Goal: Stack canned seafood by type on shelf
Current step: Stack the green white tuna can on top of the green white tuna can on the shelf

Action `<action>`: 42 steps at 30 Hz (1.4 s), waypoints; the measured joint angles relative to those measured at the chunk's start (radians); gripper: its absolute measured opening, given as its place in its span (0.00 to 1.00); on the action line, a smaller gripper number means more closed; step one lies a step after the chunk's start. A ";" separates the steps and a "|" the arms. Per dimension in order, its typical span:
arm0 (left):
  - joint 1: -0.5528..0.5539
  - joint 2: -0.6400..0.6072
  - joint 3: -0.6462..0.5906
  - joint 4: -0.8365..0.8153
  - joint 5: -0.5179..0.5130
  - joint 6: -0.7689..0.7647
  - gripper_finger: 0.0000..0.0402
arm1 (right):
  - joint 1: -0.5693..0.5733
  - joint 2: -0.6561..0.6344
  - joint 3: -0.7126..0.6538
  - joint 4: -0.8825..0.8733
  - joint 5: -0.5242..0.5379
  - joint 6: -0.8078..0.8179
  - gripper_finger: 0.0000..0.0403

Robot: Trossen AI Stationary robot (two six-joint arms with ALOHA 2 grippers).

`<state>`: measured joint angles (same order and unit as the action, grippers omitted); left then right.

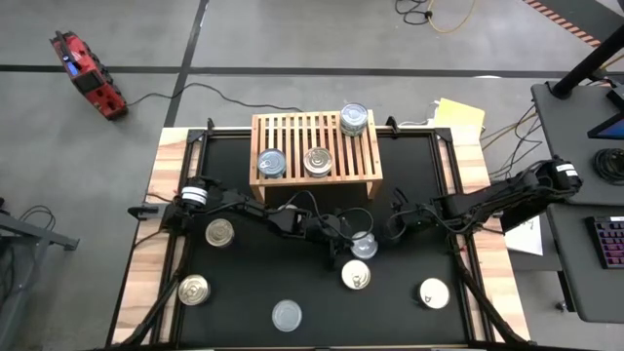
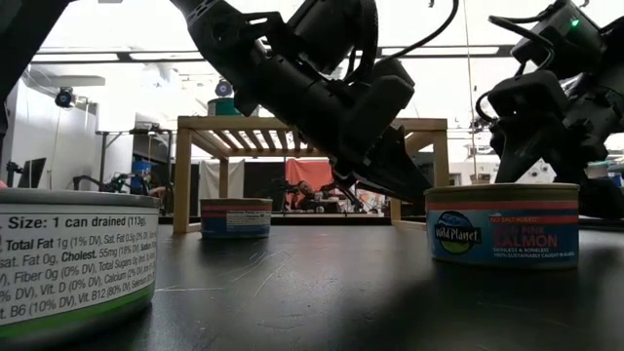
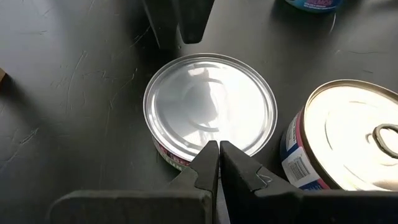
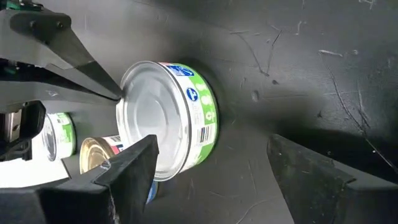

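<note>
Right, both arms meet mid-worktop over one tin. Your left gripper is pinched fully shut w/ nothing in it, tips resting at the rim of the silver-lidded can. That looks like a brace or a nudge, not a grasp; shut fingers can't pick up, so my read is you're steadying or positioning the can for the other arm.

Your right gripper stands wide open, empty, fingers either side of that same can, seen here w/ its green-and-white label. One finger sits close at the lid side, the other is well clear on the bare side. So the can is between the fingers but off-centre, not touched yet as far as I can tell. Probably lining up a side grasp on the low wall.

From above, that can lies just in front of the shelf, w/ a gold-lidded can just beside it. Mind that neighbour when closing.

On the shelf: two single tins at the front edge, plus a two-high stack at a back corner. So sorting's partly done. Four more tins are scattered on the worktop nearer you; can't read their types from above.

Low view shows a salmon tin close to the lens.
</note>
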<state>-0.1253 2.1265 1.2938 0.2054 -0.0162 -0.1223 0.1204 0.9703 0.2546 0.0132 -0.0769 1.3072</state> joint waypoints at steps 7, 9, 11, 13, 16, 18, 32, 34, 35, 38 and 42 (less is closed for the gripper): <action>0.000 0.000 0.000 -0.003 0.000 -0.014 0.00 | 0.009 0.000 0.000 0.028 -0.002 0.001 0.74; 0.000 0.000 0.000 -0.003 0.000 -0.014 0.00 | 0.009 0.000 0.000 0.021 -0.003 0.000 0.74; 0.000 0.000 0.000 -0.003 0.000 -0.015 0.00 | 0.009 0.000 0.000 0.023 -0.003 0.001 0.73; 0.000 0.004 0.000 -0.001 0.000 -0.018 0.00 | 0.009 0.000 0.000 0.023 -0.003 -0.001 0.73; 0.000 0.011 0.002 0.005 0.001 -0.033 0.00 | 0.009 0.000 0.000 0.025 -0.012 -0.001 0.72; -0.001 0.013 0.002 0.005 0.001 -0.052 0.00 | 0.013 0.000 0.000 0.026 -0.028 0.001 0.72; -0.007 0.013 -0.027 0.009 -0.002 -0.137 0.00 | 0.068 0.000 0.000 0.029 0.009 0.010 0.86; -0.010 0.012 -0.036 0.009 -0.003 -0.149 0.00 | 0.068 0.000 0.000 0.029 0.022 0.010 0.86; -0.012 0.012 -0.039 0.005 -0.003 -0.150 0.00 | 0.068 0.000 0.000 0.029 0.025 0.009 0.86; -0.026 0.013 -0.043 0.006 -0.041 -0.150 0.00 | 0.068 0.000 0.000 0.041 0.026 -0.006 0.86; -0.042 0.015 -0.044 0.013 -0.076 -0.148 0.00 | 0.068 0.000 0.000 0.082 0.049 -0.025 0.85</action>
<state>-0.1673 2.1410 1.2495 0.2184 -0.0925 -0.2703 0.1879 0.9703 0.2546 0.0950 -0.0275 1.2819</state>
